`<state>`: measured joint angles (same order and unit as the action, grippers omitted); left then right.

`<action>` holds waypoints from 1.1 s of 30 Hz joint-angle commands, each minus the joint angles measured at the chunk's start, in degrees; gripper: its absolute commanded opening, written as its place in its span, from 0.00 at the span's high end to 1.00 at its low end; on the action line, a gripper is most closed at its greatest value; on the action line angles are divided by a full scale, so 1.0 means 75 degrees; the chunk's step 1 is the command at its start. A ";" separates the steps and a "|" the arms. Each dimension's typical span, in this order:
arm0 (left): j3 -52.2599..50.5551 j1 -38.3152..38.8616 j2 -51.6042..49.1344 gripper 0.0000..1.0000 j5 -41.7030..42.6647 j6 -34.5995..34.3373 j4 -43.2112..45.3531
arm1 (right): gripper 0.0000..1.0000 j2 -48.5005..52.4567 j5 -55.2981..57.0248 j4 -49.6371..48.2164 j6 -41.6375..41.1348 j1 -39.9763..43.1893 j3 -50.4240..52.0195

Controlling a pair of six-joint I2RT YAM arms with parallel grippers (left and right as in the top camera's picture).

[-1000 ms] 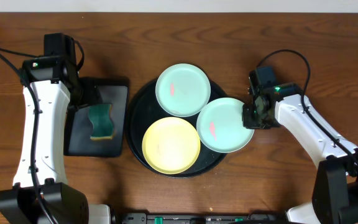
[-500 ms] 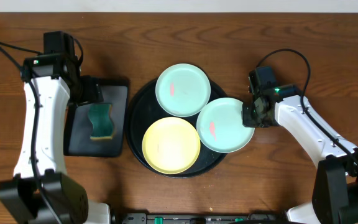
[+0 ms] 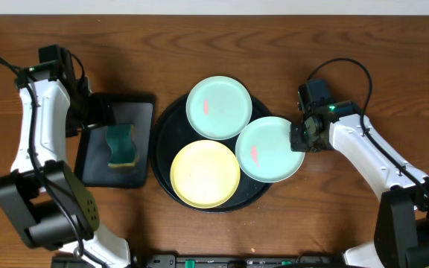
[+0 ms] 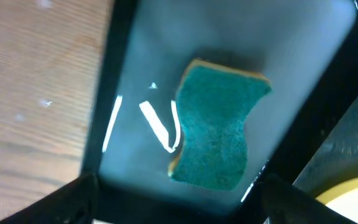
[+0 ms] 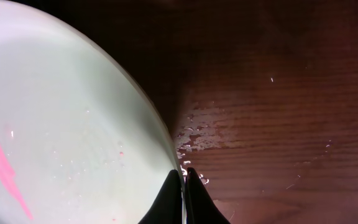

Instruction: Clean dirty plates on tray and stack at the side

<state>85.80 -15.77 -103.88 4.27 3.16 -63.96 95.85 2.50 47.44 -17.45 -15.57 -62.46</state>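
A: Where's the right gripper (image 5: 183, 186)?

B: Bottom centre of its wrist view, fingers pinched tight on the rim of the right-hand aqua plate (image 3: 269, 149) (the one with a pink smear (image 3: 255, 155) left of its middle).

A: And that plate?

B: Centre-right overhead, partly on the round black tray (image 3: 161, 141), its right side overhanging the wooden table (image 3: 363, 59). The other aqua plate (image 3: 219, 107) sits at the tray's top, and the yellow plate (image 3: 205, 173) at its lower left.

A: And the left gripper (image 4: 179, 202)?

B: Jaws spread wide, holding nothing, above the green sponge (image 4: 219, 127), which lies on the small rectangular tray (image 3: 94, 167) left of the round one.
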 commanded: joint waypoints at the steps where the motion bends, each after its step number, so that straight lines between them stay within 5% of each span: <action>1: -0.0061 0.0050 -0.0356 0.19 0.0265 0.0090 -0.0061 | 0.97 -0.0044 0.0090 -0.0026 -0.0041 0.0020 0.0050; 24: -0.1142 0.0160 -0.0726 0.40 0.0965 -0.0163 0.0787 | 0.94 -0.0044 0.0087 -0.0015 -0.0041 0.0020 0.0050; 33: -0.1142 0.0577 -0.0726 0.45 0.0321 -0.0353 0.0889 | 0.92 -0.0044 0.0087 -0.0015 -0.0041 0.0015 0.0050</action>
<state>77.47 -12.43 -109.03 9.98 1.54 -57.19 95.85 2.57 47.33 -17.47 -15.57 -62.43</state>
